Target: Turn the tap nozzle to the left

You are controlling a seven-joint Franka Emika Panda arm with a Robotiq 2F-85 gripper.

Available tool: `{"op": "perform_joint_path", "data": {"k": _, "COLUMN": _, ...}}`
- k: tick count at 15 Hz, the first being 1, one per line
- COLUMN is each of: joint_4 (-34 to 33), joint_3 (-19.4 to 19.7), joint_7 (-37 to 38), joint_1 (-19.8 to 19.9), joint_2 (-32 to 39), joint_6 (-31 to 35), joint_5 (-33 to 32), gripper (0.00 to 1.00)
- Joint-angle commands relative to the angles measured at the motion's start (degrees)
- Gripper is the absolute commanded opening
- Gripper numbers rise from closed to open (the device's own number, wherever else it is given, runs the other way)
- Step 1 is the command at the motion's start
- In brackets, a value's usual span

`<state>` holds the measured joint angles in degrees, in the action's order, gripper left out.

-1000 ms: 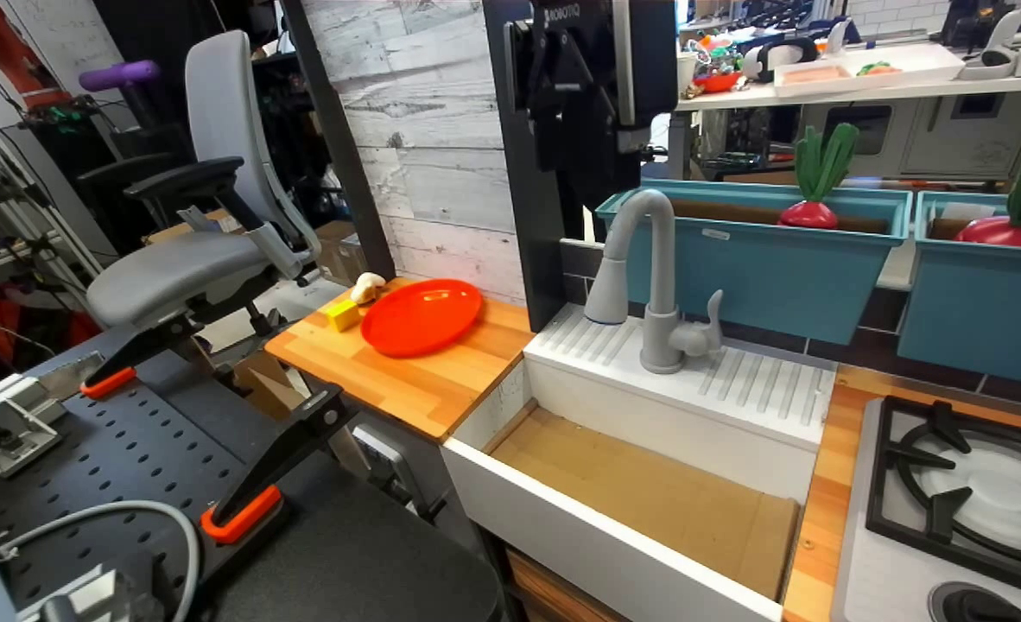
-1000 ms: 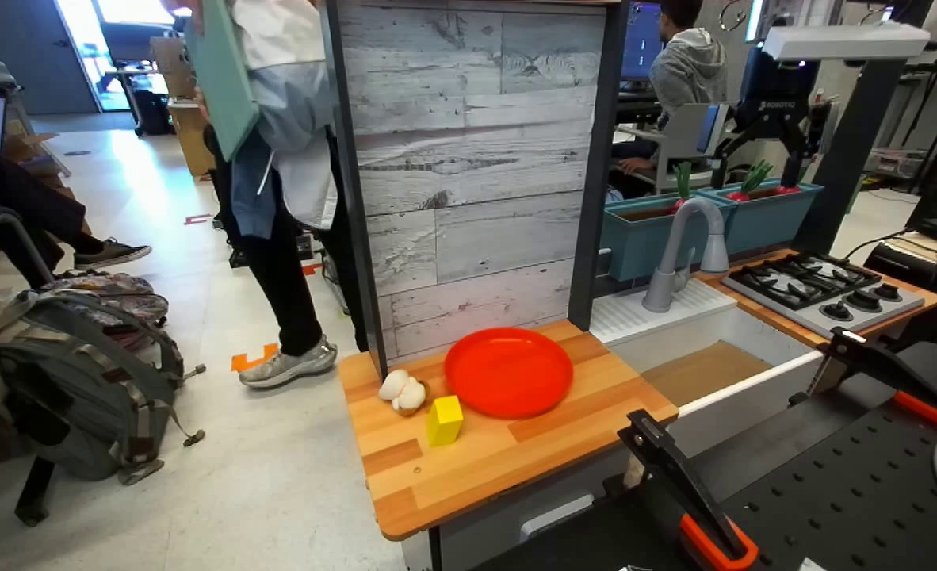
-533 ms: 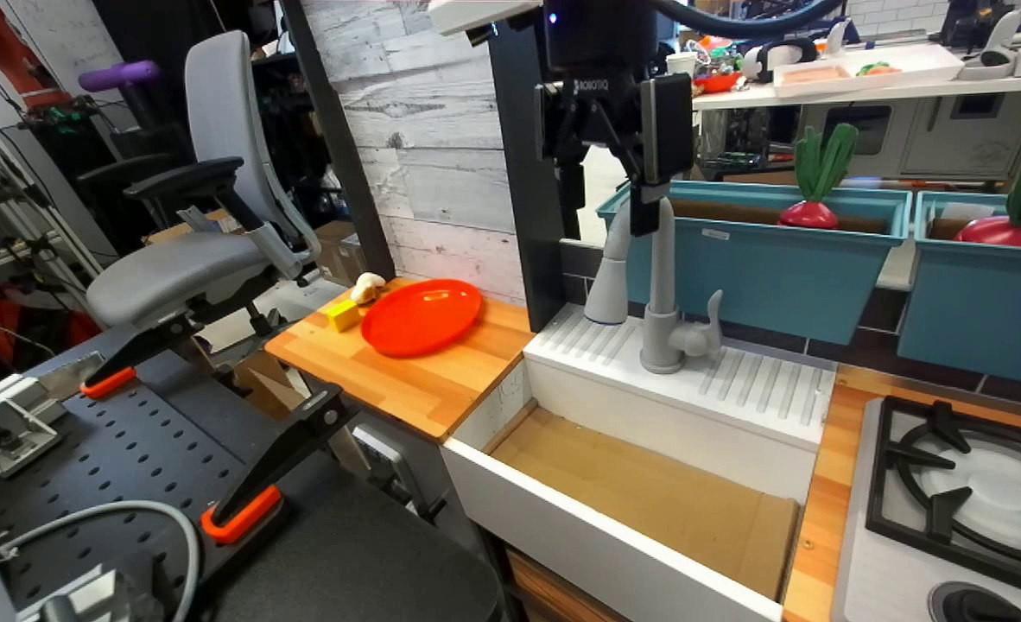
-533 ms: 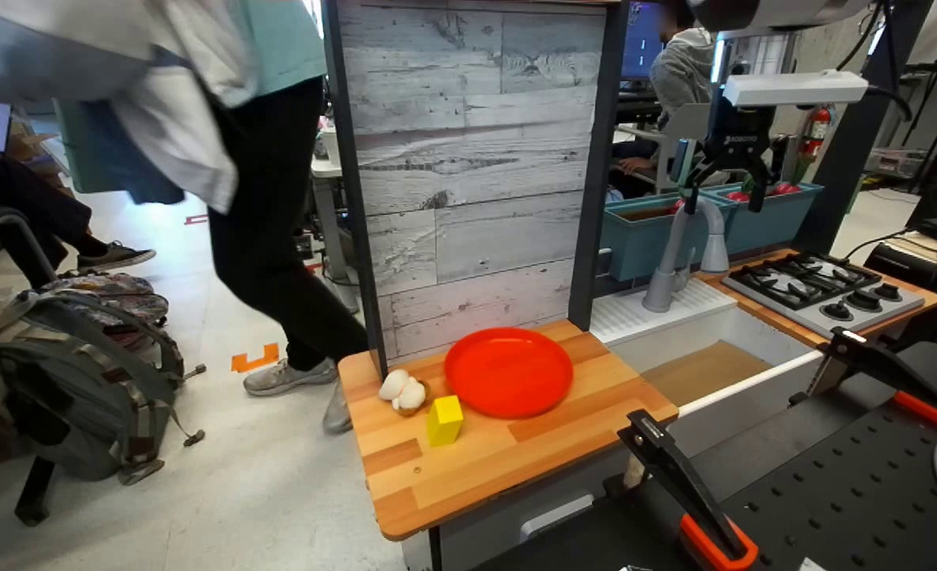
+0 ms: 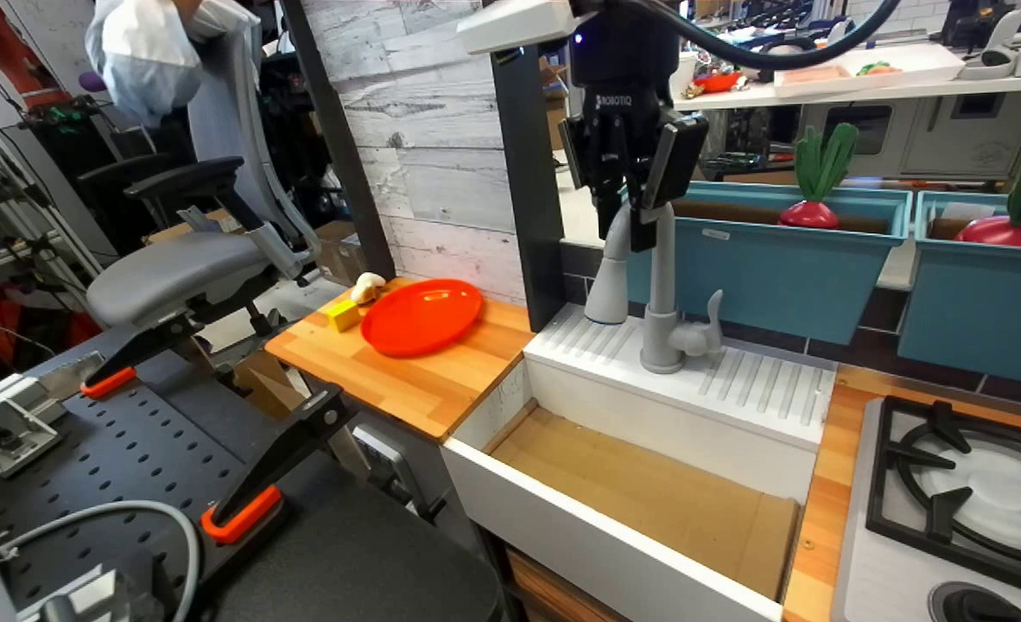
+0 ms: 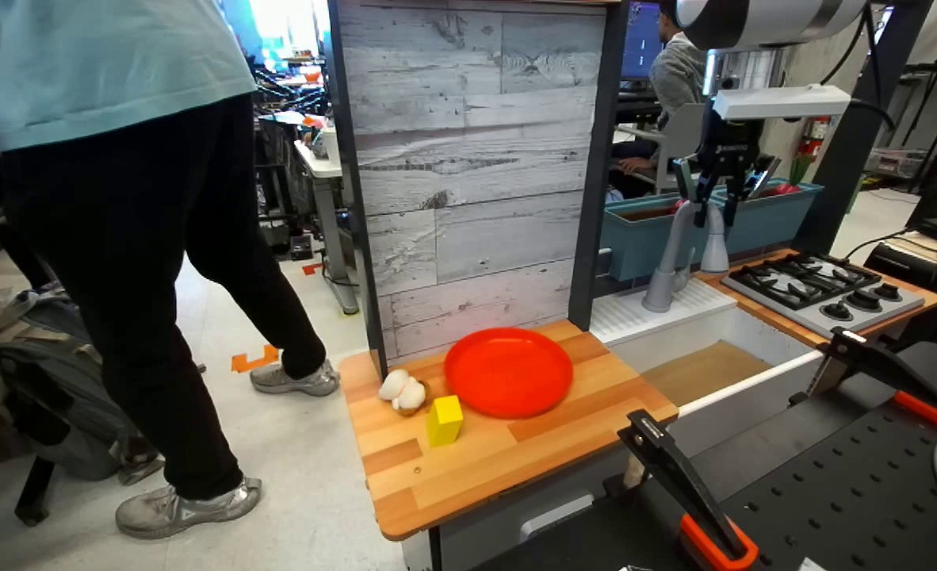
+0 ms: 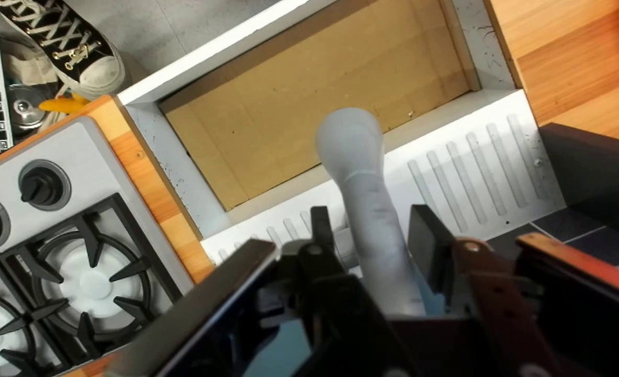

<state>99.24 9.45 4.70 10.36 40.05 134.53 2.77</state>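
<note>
Straddling the matte-grey arched tap nozzle [image 5: 662,272], the black gripper [image 7: 372,234] stands spread; a round red plate [image 6: 508,373] lies near the wooden tabletop's [image 6: 476,468] far edge.

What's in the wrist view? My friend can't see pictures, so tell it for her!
A black two-fingered gripper has its fingers apart, one on each side of a matte grey, curved tap nozzle. Higher in the picture is a white rectangular sink lined with brown cardboard. A black-grated silver stovetop sits lower left, a light-brown wooden counter upper right.
</note>
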Motion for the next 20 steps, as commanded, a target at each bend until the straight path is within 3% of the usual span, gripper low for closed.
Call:
{"op": "perform_joint_path", "data": {"k": 1, "joint_4": -2.12, "joint_3": -1.37, "joint_7": -0.13, "joint_1": 1.55, "joint_2": 1.40, "joint_6": -1.02, "joint_5": 1.87, "gripper": 0.12}}
{"op": "perform_joint_path", "data": {"k": 2, "joint_4": -1.34, "joint_3": -1.72, "joint_7": -0.20, "joint_1": 1.64, "joint_2": 0.97, "joint_6": -0.73, "joint_5": 2.43, "gripper": 0.03}}
{"op": "perform_joint_path", "data": {"k": 7, "joint_4": 2.08, "joint_3": -4.84, "joint_7": -0.48, "joint_1": 3.70, "joint_2": -2.20, "joint_6": -0.88, "joint_5": 8.84, "gripper": 0.06}}
{"op": "perform_joint_path", "data": {"k": 13, "joint_4": -1.69, "joint_3": -7.98, "joint_7": 1.78, "joint_1": 6.45, "joint_2": -1.62, "joint_6": -3.65, "joint_5": 20.42, "gripper": 0.06}}
{"op": "perform_joint_path", "data": {"k": 20, "joint_4": -2.36, "joint_3": -9.60, "joint_7": 4.81, "joint_1": 8.27, "joint_2": -1.58, "joint_6": -0.78, "joint_5": 32.18, "gripper": 0.06}}
